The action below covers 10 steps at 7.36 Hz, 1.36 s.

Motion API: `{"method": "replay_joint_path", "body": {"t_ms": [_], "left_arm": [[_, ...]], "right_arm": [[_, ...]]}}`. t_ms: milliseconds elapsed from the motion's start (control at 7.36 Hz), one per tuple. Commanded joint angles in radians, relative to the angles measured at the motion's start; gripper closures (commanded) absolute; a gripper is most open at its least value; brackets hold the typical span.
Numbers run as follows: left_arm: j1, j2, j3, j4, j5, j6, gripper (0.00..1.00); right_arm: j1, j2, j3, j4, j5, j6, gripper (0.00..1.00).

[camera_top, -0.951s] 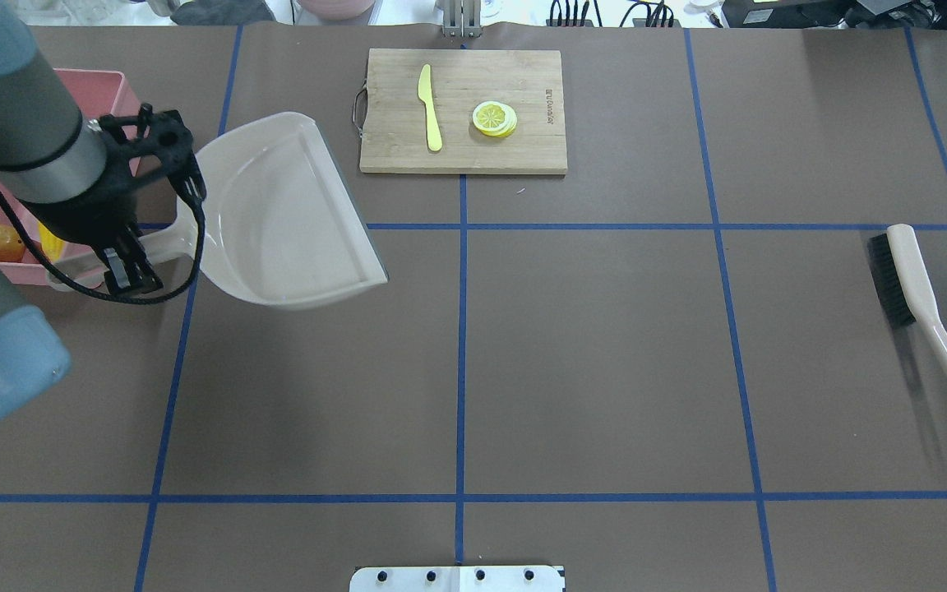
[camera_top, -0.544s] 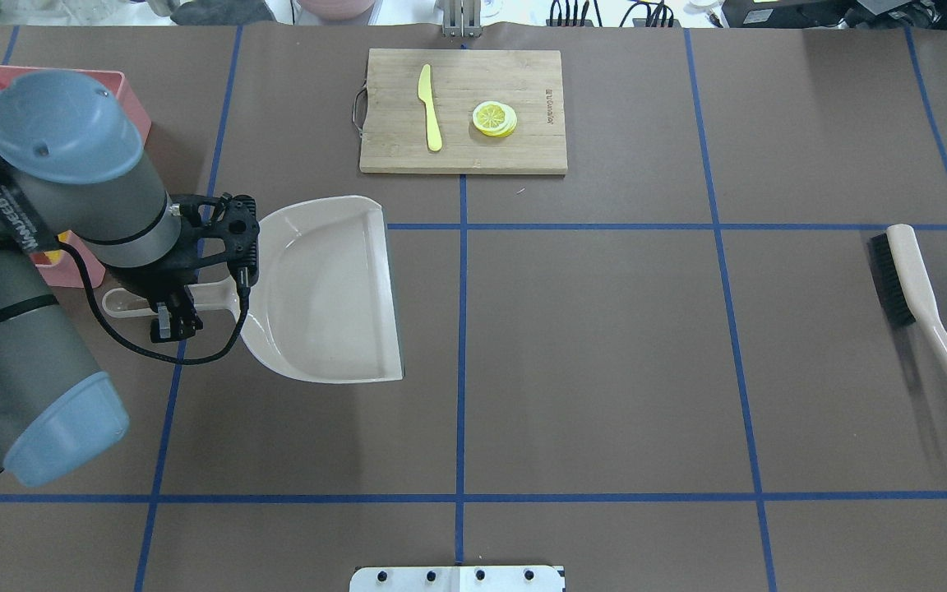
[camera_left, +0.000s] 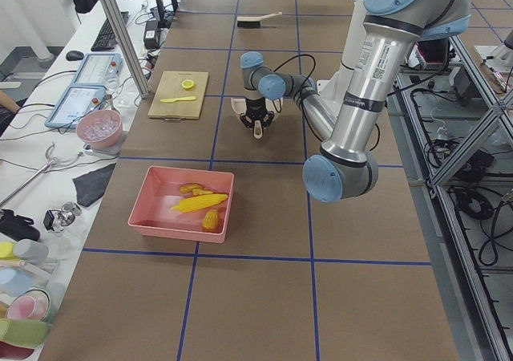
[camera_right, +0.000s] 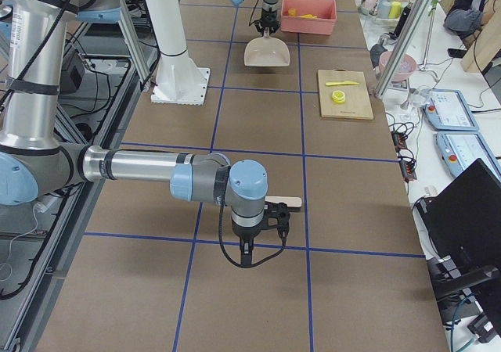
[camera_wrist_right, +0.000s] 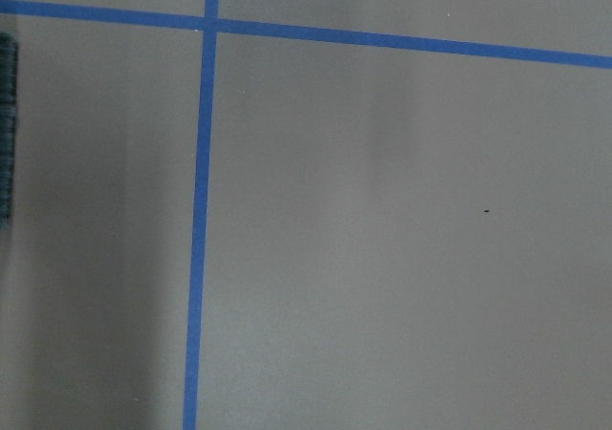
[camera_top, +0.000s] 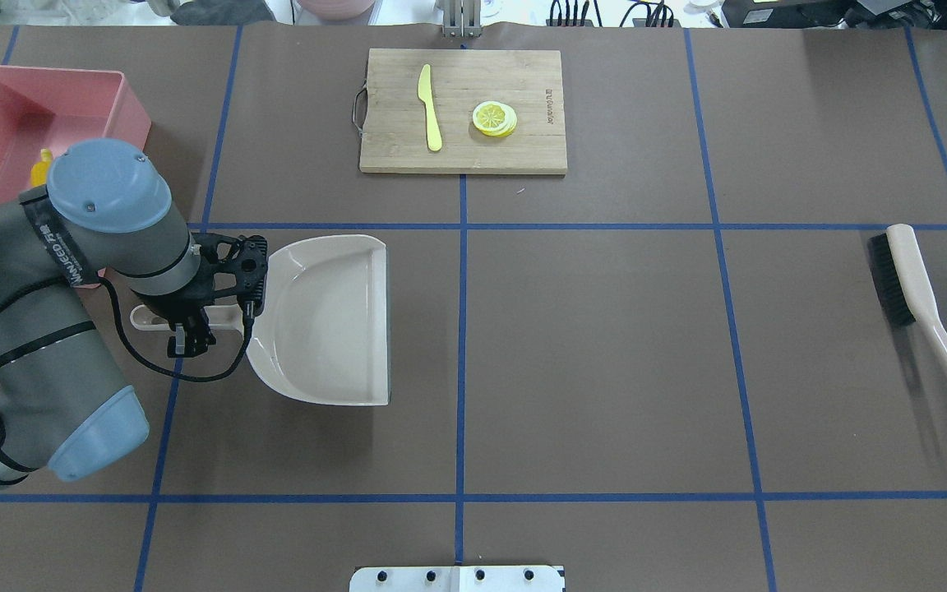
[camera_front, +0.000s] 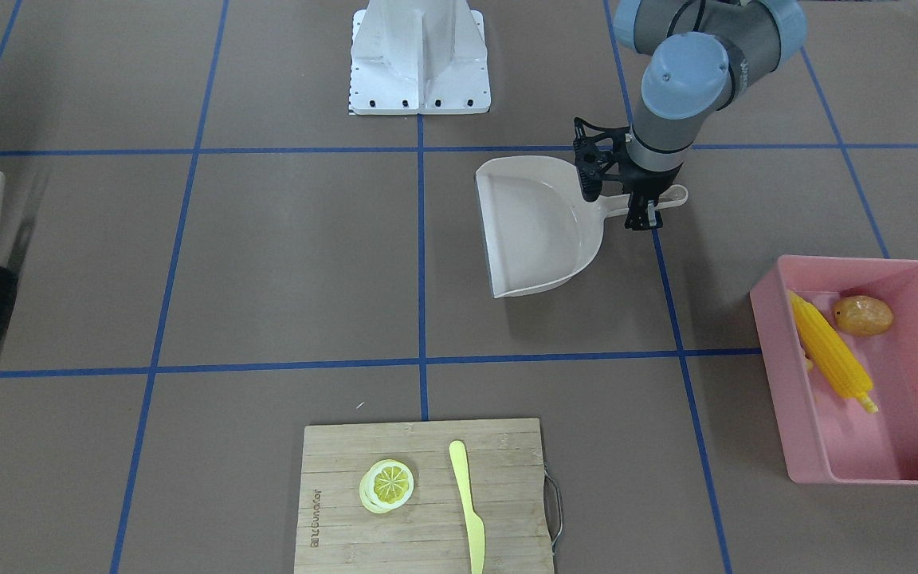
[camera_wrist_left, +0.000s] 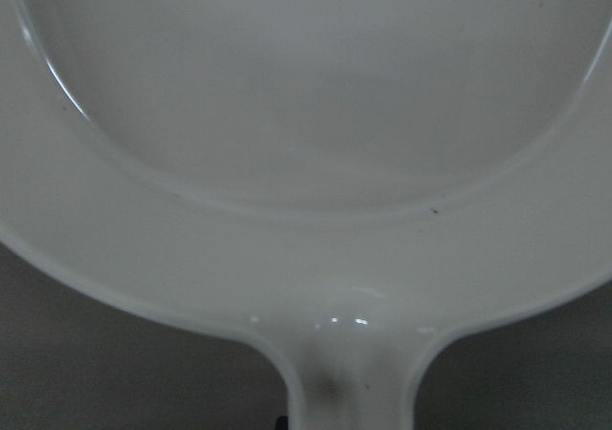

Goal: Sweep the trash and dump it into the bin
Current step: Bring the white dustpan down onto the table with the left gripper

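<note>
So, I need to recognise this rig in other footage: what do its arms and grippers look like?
The left arm and right arm are silver tubes with grey joints and light blue caps; the left carries a black band with white lettering. The left gripper and right gripper are black, each with a looping black cable.

Far left on the table stands a large pink rectangular plastic tub (camera_top: 132, 115), and in it lies a yellow toy corn cob (camera_front: 829, 355), with a small brown toy potato (camera_front: 862, 315) to its left and a knobbly tan toy ginger root (camera_left: 191, 188) to its right. Right of the tub and nearer the robot is a beige plastic dustpan (camera_top: 334, 329), mouth to the right, its handle to the left between the fingers of the left gripper (camera_top: 187, 321). A rectangular wooden cutting board (camera_top: 523, 152) lies at far centre, carrying a yellow plastic knife (camera_top: 430, 111) left of a round yellow toy lemon slice (camera_top: 494, 117). A beige-handled, black-bristled brush (camera_top: 911, 271) lies well apart at the right.
</note>
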<state>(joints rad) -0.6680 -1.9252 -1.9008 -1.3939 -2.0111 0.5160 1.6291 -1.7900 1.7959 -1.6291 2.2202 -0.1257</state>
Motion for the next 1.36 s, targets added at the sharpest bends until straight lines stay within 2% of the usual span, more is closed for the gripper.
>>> {"method": "replay_joint_path", "body": {"t_ms": [0, 408, 680, 951, 1087, 1223], "left_arm": [[0.014, -0.017, 0.020, -0.022, 0.002, -0.002, 1.00], [0.060, -0.072, 0.071, -0.017, 0.008, -0.004, 1.00], [0.059, -0.069, 0.069, -0.016, 0.006, -0.002, 1.00], [0.060, -0.066, 0.069, -0.016, 0.008, -0.002, 0.43], [0.062, -0.061, 0.069, -0.016, 0.009, -0.002, 0.20], [0.061, -0.060, 0.069, -0.016, 0.009, -0.002, 0.05]], "right_arm": [[0.000, 0.000, -0.001, 0.000, -0.001, 0.000, 0.00], [0.000, 0.000, -0.001, 0.000, -0.001, 0.000, 0.00], [0.000, 0.000, -0.001, 0.000, -0.001, 0.000, 0.00], [0.000, 0.000, -0.001, 0.000, -0.001, 0.000, 0.00], [0.000, 0.000, -0.001, 0.000, -0.001, 0.000, 0.00], [0.000, 0.000, -0.001, 0.000, 0.001, 0.000, 0.00]]}}
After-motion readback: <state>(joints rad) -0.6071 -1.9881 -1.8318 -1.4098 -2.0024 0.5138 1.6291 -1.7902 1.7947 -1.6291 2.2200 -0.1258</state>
